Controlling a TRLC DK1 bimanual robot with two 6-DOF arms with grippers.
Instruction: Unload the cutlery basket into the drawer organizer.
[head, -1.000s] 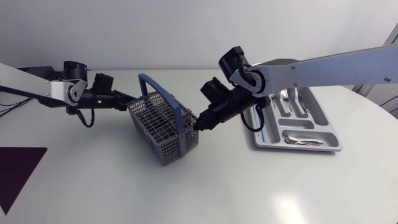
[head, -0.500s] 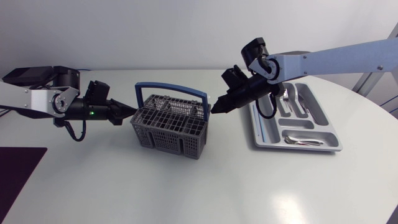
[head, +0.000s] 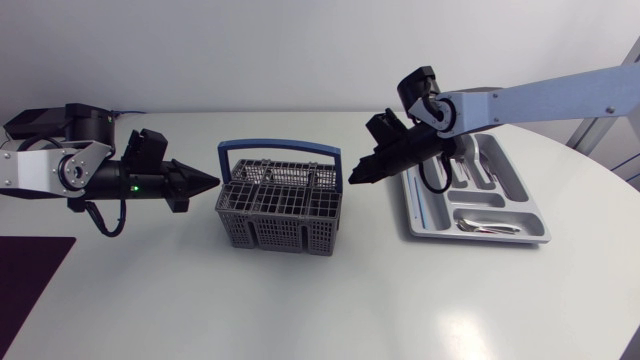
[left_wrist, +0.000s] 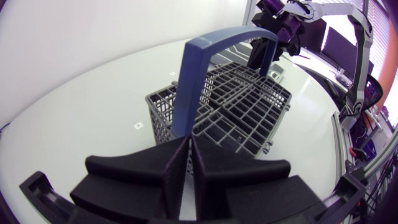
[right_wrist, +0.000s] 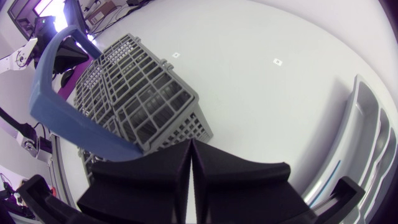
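The grey cutlery basket (head: 278, 206) stands upright mid-table under its blue handle (head: 278, 148). No cutlery shows above its grid top. My left gripper (head: 213, 182) is shut and empty, its tip right at the basket's left side by the handle's foot. My right gripper (head: 352, 179) is shut and empty, a small gap off the basket's right side. The silver drawer organizer (head: 530, 212) lies at the right with cutlery (head: 487, 226) in its compartments. From the left wrist, the shut gripper (left_wrist: 189, 148) points at the handle (left_wrist: 199, 68). The right wrist view shows its shut gripper (right_wrist: 191, 155) facing the basket (right_wrist: 134, 99).
The organizer's rim (right_wrist: 364, 118) runs beside my right gripper in the right wrist view. My right arm (head: 540, 98) crosses above the organizer's far end. Bare white tabletop (head: 300, 300) lies in front of the basket.
A second ago the basket stood turned at an angle between both gripper tips. It now stands straight on the table, and both grippers have drawn back to its sides.
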